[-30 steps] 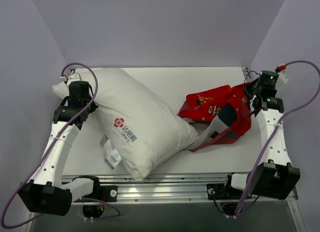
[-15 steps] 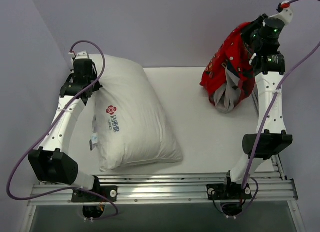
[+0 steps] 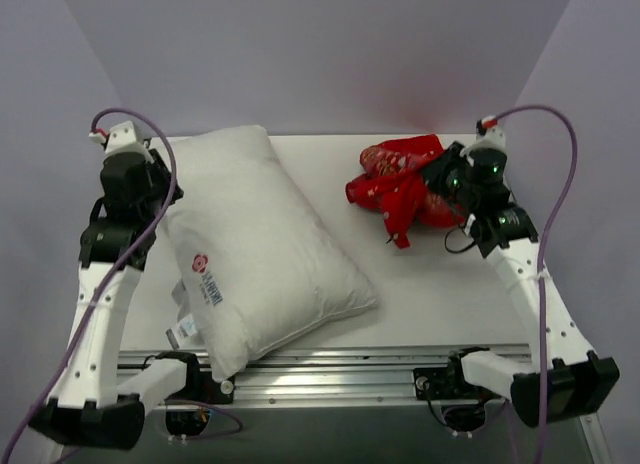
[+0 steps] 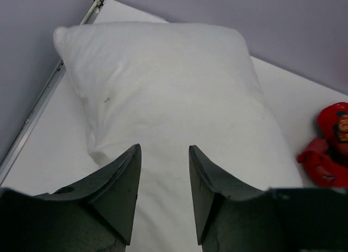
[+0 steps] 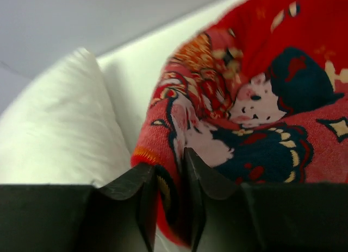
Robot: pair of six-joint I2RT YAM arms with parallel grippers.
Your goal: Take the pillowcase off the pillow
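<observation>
Pillowcase (image 3: pixel 400 184) is sitting bunched at the surface's (image 3: pixel 430 284) far right, fully off the pillow (image 3: pixel 255 244), which is lying bare at left. Right pincer (image 5: pixel 169 165) is pinching a red fold; left pincer (image 4: pixel 164 151) is hanging parted, empty, over the pillow. Judging removal done, only release remaining. Lilac walls (image 3: pixel 320 54) are enclosing the white surface.

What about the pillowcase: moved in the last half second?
Yes. The pillowcase, held by the right gripper, dropped from over the far edge of the table onto its surface, shifting left.
</observation>
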